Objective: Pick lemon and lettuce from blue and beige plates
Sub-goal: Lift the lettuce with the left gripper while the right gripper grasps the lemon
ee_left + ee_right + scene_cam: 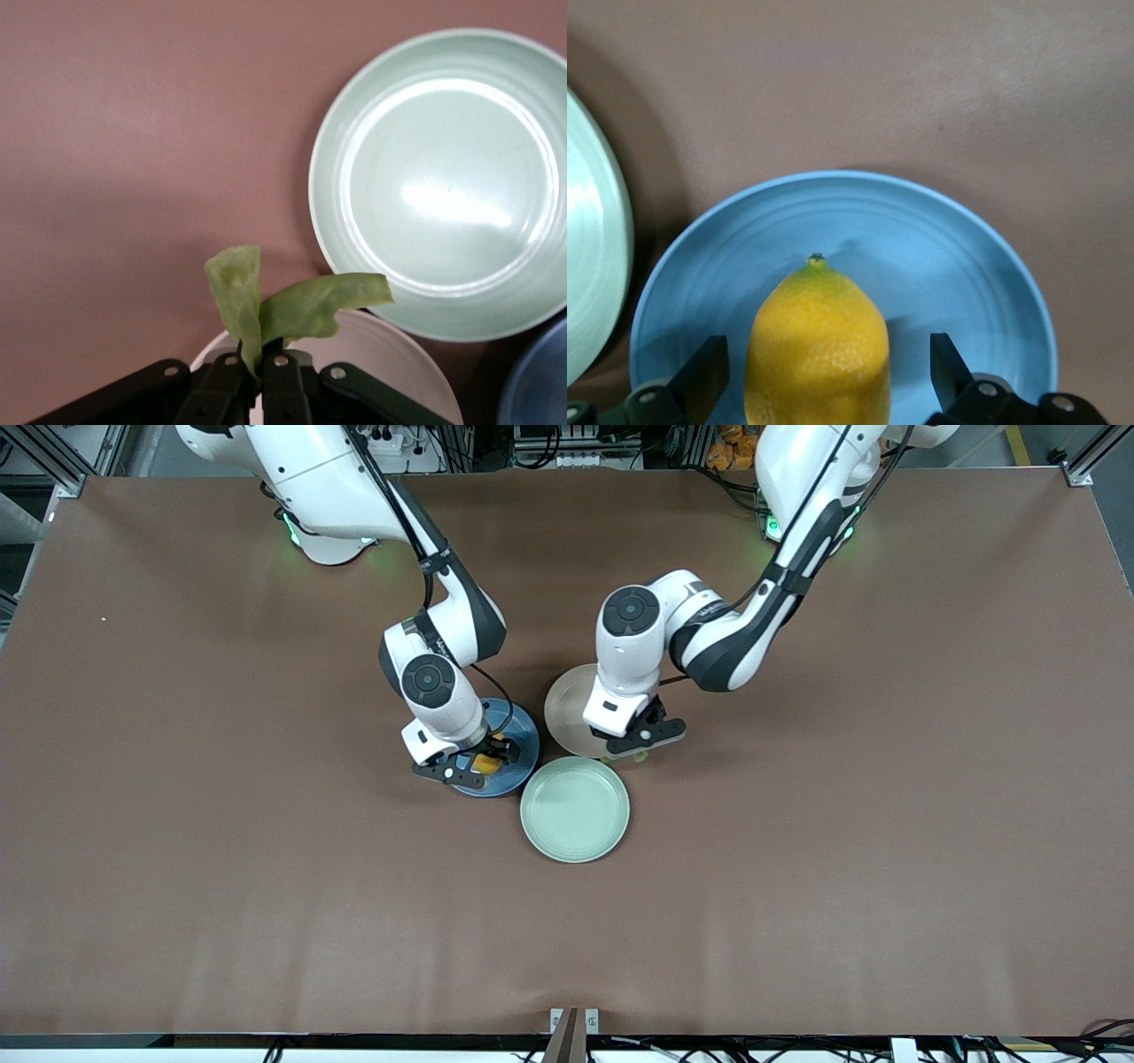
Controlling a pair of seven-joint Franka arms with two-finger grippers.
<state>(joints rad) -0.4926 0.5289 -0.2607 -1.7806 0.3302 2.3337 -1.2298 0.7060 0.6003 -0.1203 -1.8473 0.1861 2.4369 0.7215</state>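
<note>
Lettuce is gripped; the lemon is bracketed but not yet held.

You have three plates clustered mid-table: the mint-green plate [575,809] nearest the front camera, the blue plate [523,735] toward the right arm's end, the beige plate [567,707] beside it. Your right gripper [824,372] sits over the blue plate, jaws wide, straddling the lemon [818,350]; lower until the fingers [704,372] flank its widest part, then close gently across its short axis. The lemon lies with its long axis running between the fingers, nub pointing away from the wrist. Your left gripper [261,376] is clamped on the lettuce [283,305] above the beige plate's rim, its leaves pointing out past the fingertips.
</note>
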